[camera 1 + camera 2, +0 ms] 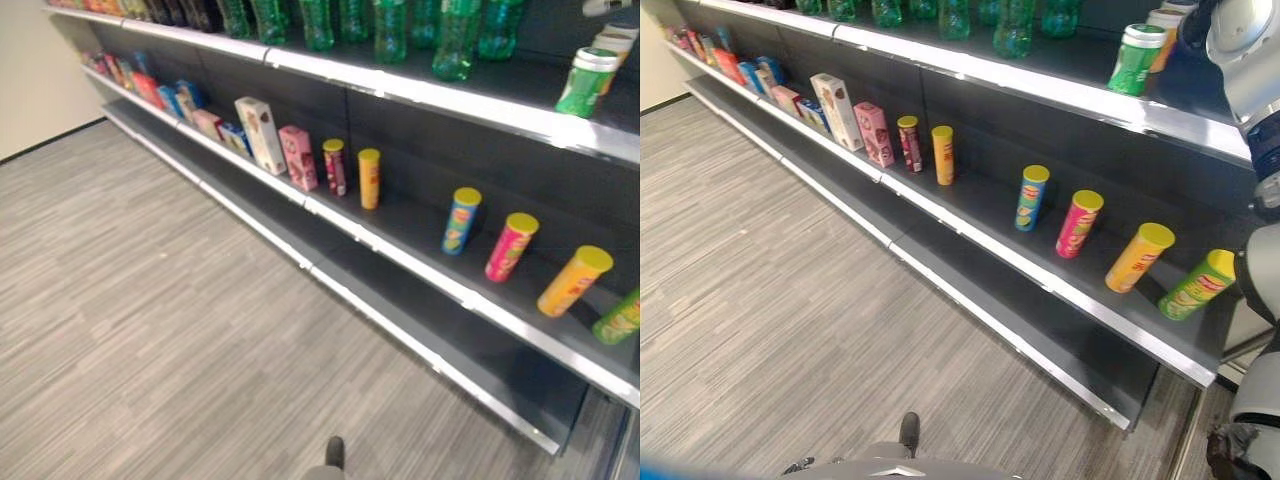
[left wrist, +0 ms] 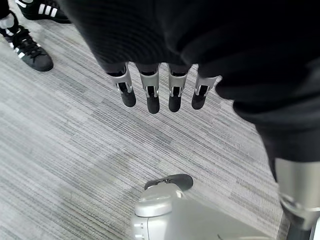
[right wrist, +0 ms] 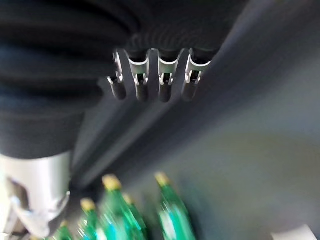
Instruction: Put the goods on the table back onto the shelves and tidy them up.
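Several snack tubes stand on the middle shelf [image 1: 400, 250]: a yellow one [image 1: 369, 178], a blue one [image 1: 460, 221], a pink one [image 1: 511, 246], an orange one [image 1: 574, 281] and a green one [image 1: 1196, 286]. Left of them are a dark red tube [image 1: 335, 166], a pink box [image 1: 298, 157] and a white box [image 1: 261, 134]. My left hand [image 2: 152, 97] hangs over the carpet, fingers straight, holding nothing. My right hand [image 3: 165, 85] is raised by the top shelf near the green bottles [image 3: 170, 215], fingers straight and empty.
Green bottles [image 1: 455, 40] and a green canister [image 1: 586, 82] line the top shelf [image 1: 480, 105]. Small coloured packs [image 1: 150, 88] fill the far left of the middle shelf. The bottom shelf [image 1: 400, 320] is bare. A person's black shoes [image 2: 27, 47] stand on the grey carpet [image 1: 150, 320].
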Motion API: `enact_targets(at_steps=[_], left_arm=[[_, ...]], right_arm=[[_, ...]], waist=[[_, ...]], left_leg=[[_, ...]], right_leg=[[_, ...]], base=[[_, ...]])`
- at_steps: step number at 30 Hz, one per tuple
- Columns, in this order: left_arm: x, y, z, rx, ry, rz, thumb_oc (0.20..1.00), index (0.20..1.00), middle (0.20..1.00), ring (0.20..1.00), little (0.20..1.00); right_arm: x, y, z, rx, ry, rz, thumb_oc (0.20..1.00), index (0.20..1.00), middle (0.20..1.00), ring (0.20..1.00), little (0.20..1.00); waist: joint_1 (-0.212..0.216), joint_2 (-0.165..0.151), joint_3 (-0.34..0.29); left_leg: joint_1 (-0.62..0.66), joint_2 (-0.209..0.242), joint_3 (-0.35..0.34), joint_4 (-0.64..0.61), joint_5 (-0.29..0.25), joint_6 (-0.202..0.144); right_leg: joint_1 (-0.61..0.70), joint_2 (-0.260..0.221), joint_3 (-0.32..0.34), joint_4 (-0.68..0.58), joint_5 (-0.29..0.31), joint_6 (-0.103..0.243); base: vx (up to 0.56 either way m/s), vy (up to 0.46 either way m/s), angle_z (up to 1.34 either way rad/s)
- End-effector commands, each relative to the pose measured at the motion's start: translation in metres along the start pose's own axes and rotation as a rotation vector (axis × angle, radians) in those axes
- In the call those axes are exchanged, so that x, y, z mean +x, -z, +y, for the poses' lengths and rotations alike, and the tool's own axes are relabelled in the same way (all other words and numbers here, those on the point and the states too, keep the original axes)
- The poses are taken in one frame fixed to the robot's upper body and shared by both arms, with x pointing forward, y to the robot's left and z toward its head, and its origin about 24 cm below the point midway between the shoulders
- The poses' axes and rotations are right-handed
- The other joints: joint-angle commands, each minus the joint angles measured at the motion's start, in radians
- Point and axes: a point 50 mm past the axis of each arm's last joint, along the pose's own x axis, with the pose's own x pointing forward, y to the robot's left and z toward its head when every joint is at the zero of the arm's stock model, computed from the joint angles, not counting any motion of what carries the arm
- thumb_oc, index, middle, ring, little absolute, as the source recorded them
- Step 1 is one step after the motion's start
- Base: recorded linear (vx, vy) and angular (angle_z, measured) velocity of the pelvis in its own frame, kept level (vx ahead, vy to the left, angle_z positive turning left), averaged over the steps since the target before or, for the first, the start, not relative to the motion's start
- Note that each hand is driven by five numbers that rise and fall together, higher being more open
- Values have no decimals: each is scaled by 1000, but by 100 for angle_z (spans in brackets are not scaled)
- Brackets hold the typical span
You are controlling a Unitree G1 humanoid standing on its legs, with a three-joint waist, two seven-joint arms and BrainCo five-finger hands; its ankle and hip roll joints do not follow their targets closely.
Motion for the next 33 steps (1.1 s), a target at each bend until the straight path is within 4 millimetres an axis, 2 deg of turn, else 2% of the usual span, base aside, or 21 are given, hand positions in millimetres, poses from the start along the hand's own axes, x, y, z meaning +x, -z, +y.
enact_targets(at_steps=[1,2,3,5,6,7,8,9,13,14,15,19,21,22,24,27,29,31,33], left_arm=[[3,-8,23,80,-78,0,1000,1000,1000,1000,1000],[3,-12,17,63,-70,-11,1000,1000,1000,1000,1000],[3,-10,22,71,-80,-7,1000,1000,1000,1000,1000],[3,-15,25,91,-87,-27,1000,1000,1000,1000,1000],[4,-19,23,91,-84,-36,1000,1000,1000,1000,1000],[5,-23,17,120,-59,-43,1000,1000,1000,1000,1000],[5,-28,17,132,-58,-58,1000,1000,1000,1000,1000],[5,-27,19,136,-60,-57,1000,1000,1000,1000,1000],[6,-54,19,149,-55,-145,1000,1000,1000,1000,1000],[6,-66,20,169,-52,-183,1000,1000,1000,1000,1000],[6,-67,21,169,-53,-184,1000,1000,1000,1000,1000],[6,-77,26,205,-66,-218,1000,1000,1000,1000,1000],[5,-79,33,209,-78,-223,1000,1000,1000,1000,1000],[5,-77,35,225,-84,-218,1000,1000,1000,1000,1000],[5,-71,38,232,-87,-195,1000,1000,1000,1000,1000],[5,-69,37,218,-83,-192,1000,1000,1000,1000,1000],[5,-65,34,206,-71,-183,1000,1000,1000,1000,1000],[6,-65,31,201,-65,-184,1000,1000,1000,1000,1000],[5,-66,31,189,-66,-188,1000,1000,1000,1000,1000]], right_arm=[[-15,-18,-18,53,120,-138,1000,1000,1000,1000,1000],[-39,-34,-8,158,94,-258,1000,1000,1000,1000,1000],[-43,-30,-7,163,95,-246,1000,1000,1000,1000,1000],[-76,-41,12,316,26,-322,1000,1000,1000,1000,1000],[-89,-47,24,395,-18,-345,1000,1000,1000,1000,1000],[-118,-48,46,548,-107,-330,1000,1000,1000,1000,1000],[-129,-51,55,604,-147,-327,1000,1000,1000,1000,1000],[-131,-50,54,605,-147,-322,1000,1000,1000,1000,1000],[-171,-61,93,745,-342,-281,1000,1000,1000,1000,1000],[-187,-60,106,746,-420,-236,1000,1000,1000,1000,1000],[-187,-60,106,746,-420,-236,1000,1000,1000,1000,1000],[-217,-60,128,799,-516,-148,1000,1000,1000,1000,1000],[-225,-60,131,814,-537,-125,1000,1000,1000,1000,1000],[-228,-58,133,809,-544,-109,1000,1000,1000,1000,1000],[-242,-45,132,784,-553,-34,1000,1000,1000,1000,1000],[-254,-28,128,764,-529,59,1000,1000,1000,1000,1000],[-263,-10,121,732,-477,156,1000,1000,1000,1000,1000],[-269,6,111,712,-395,236,1000,1000,1000,1000,1000],[-270,17,100,702,-309,283,1000,1000,1000,1000,1000]], waist=[[-27,-85,15],[-63,-70,20],[-56,-81,16],[-70,-97,23],[-85,-95,29],[-104,-98,27],[-117,-96,28],[-110,-100,27],[-168,-87,36],[-206,-86,51],[-203,-87,49],[-262,-95,78],[-280,-104,104],[-276,-104,111],[-285,-94,107],[-282,-99,85],[-284,-110,55],[-288,-123,37],[-296,-130,35]], left_leg=[[116,12,76,6,-147,-35],[126,15,91,17,-162,-27],[125,16,92,17,-163,-27],[118,12,90,64,-202,-14],[117,7,87,76,-216,-5],[122,3,105,83,-237,11],[126,-1,113,84,-243,19],[128,-1,117,85,-244,20],[144,-50,130,70,-275,64],[167,-67,189,47,-282,86],[165,-68,192,45,-278,86],[209,-95,309,7,-289,116],[223,-93,368,6,-291,124],[231,-87,396,6,-292,125],[250,-65,442,6,-311,120],[244,-52,473,6,-312,115],[241,-54,483,6,-318,111],[234,-49,484,7,-314,105],[237,-38,486,8,-315,102]], right_leg=[[-18,-57,129,-10,-1,42],[-33,-54,164,-9,4,44],[-35,-53,166,-8,4,44],[-69,-51,227,-3,18,46],[-81,-51,247,-1,27,47],[-91,-55,278,-1,39,53],[-101,-59,295,0,47,59],[-102,-59,299,1,47,60],[-162,-80,386,32,82,84],[-204,-85,451,63,96,106],[-209,-86,455,63,99,106],[-291,-90,549,113,142,150],[-338,-93,542,163,161,162],[-347,-106,506,179,156,159],[-324,-160,404,208,129,152],[-290,-221,340,202,160,158],[-268,-248,330,173,202,173],[-262,-251,348,151,250,185],[-276,-242,371,140,252,185]], base=[[-37,69,-37],[-32,47,-34],[-55,39,-55],[-68,58,-76],[-66,159,-84],[-46,193,-78],[-23,163,-76],[-20,138,-64],[-29,274,-82],[-34,287,-64],[-36,305,-81],[-44,234,-106],[-100,147,-127],[-82,102,-188],[-15,84,-151],[-12,-35,-58],[46,-84,-15],[30,-137,-12],[-2,-113,-27]])
